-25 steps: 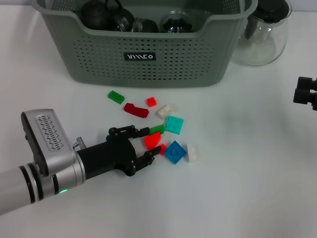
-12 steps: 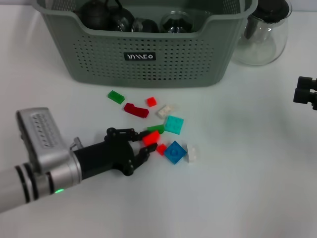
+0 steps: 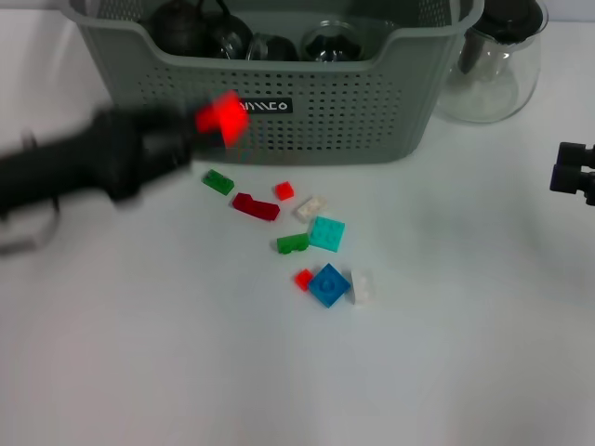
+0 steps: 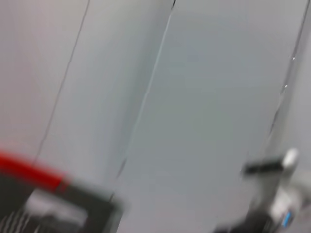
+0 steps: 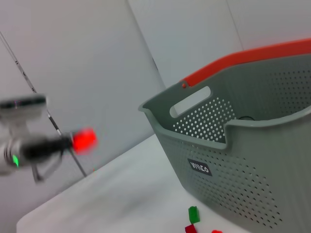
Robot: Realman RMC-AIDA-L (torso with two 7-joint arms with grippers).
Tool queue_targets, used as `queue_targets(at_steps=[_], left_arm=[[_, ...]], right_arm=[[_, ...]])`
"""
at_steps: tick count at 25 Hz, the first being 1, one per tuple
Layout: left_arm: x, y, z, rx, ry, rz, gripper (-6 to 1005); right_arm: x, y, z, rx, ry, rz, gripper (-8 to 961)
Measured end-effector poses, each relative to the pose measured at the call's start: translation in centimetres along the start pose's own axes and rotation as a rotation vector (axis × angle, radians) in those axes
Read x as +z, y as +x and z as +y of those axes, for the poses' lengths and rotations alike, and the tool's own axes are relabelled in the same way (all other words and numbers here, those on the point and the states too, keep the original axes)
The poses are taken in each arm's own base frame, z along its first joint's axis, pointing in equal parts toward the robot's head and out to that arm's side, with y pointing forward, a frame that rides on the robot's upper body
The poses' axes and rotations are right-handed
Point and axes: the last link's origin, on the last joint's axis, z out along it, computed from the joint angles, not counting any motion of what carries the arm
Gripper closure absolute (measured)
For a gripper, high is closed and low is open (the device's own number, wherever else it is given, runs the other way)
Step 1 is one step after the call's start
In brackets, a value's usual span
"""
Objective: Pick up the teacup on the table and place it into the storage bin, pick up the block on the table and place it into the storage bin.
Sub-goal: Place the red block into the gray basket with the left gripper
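The left gripper (image 3: 200, 135) is up off the table and motion-blurred, but you can make out a bright red block (image 3: 221, 115) pinched at its tip, so it's closed on that. The block sits right in front of the storage bin (image 3: 372, 102), level with the black label (image 3: 261, 106) on the front wall and still outside the rim. Just below the gripper on the white table (image 3: 446, 353) are a green brick (image 3: 218, 182) and a dark red piece (image 3: 255, 206), then a small red brick (image 3: 284, 190) and a white one (image 3: 310, 207). Further out are a teal plate (image 3: 326, 232), another green brick (image 3: 293, 243), a blue plate (image 3: 329, 284) and a clear piece (image 3: 362, 287). Dark teapots (image 3: 197, 26) sit inside the bin. A glass pitcher (image 3: 491, 65) stands beside the bin's far end. The right gripper (image 3: 575, 172) is way off at the table's edge, can't tell its fingers.
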Motion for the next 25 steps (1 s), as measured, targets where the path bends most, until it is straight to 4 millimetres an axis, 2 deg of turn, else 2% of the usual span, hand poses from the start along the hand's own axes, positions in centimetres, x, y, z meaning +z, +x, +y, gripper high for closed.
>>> queue_targets(at_steps=[4, 6, 7, 10, 13, 16, 19, 21, 22, 25], left_arm=[[2.1, 6.4, -2.3, -0.050, -0.011, -0.023, 681], [4.4, 9.8, -4.1, -0.055, 0.041, -0.091, 679], [4.9, 10.4, -4.6, -0.061, 0.065, -0.118, 677], [8.9, 13.6, -7.6, -0.066, 0.212, -0.320, 674], [11.8, 14.2, -10.0, -0.047, 0.370, -0.504, 670], [13.8, 13.5, -11.4, -0.010, 0.496, -0.639, 667], [15.4, 12.2, -11.8, 0.019, 0.552, -0.743, 664], [15.8, 11.8, -11.8, 0.024, 0.560, -0.761, 661], [17.0, 10.8, -11.9, 0.035, 0.582, -0.800, 660], [17.5, 10.1, -12.2, 0.040, 0.643, -0.831, 657]], right_arm=[[0.0, 0.1, 0.0, 0.001, 0.001, 0.000, 448], [-0.1, 0.1, 0.0, 0.002, 0.002, -0.001, 448], [-0.1, 0.1, 0.0, 0.003, 0.003, -0.001, 448], [-0.1, 0.1, 0.0, 0.002, 0.002, -0.001, 448], [0.0, 0.0, 0.0, -0.002, 0.000, 0.000, 447], [0.1, -0.1, 0.0, -0.002, 0.000, -0.001, 447], [0.1, -0.1, 0.0, -0.002, 0.000, -0.001, 447], [0.1, 0.0, 0.0, -0.002, 0.000, -0.001, 447], [0.1, 0.0, 0.0, -0.002, 0.001, -0.001, 447], [0.1, 0.0, 0.0, -0.002, 0.001, -0.001, 447]])
